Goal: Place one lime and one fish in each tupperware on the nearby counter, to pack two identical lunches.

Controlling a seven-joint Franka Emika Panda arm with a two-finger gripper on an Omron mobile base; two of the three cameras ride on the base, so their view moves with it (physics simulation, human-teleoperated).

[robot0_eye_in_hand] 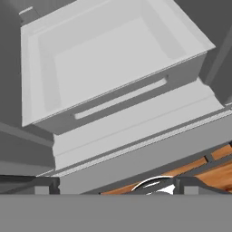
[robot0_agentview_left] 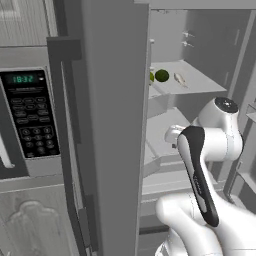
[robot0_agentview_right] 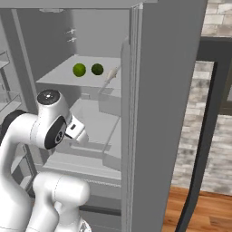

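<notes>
The white arm stands before an open fridge, folded at the elbow, its upper link rising to a round joint cap and the wrist turned down toward the fridge's lower part; in the right base view the hand reaches in just above a pulled-out drawer; the hand view looks down into that drawer, a pale bin with a long slot handle on its front, with wood floor below; the fingertips show at the bottom of that view, set wide apart, so the gripper is open; on the shelf above the drawer lie two limes, side by side and apart, with a pale fish just beside them toward the door side; the left base view shows one lime whole, the other half hidden by the door edge, and the fish; a microwave panel with a lit clock sits left of the door.
</notes>
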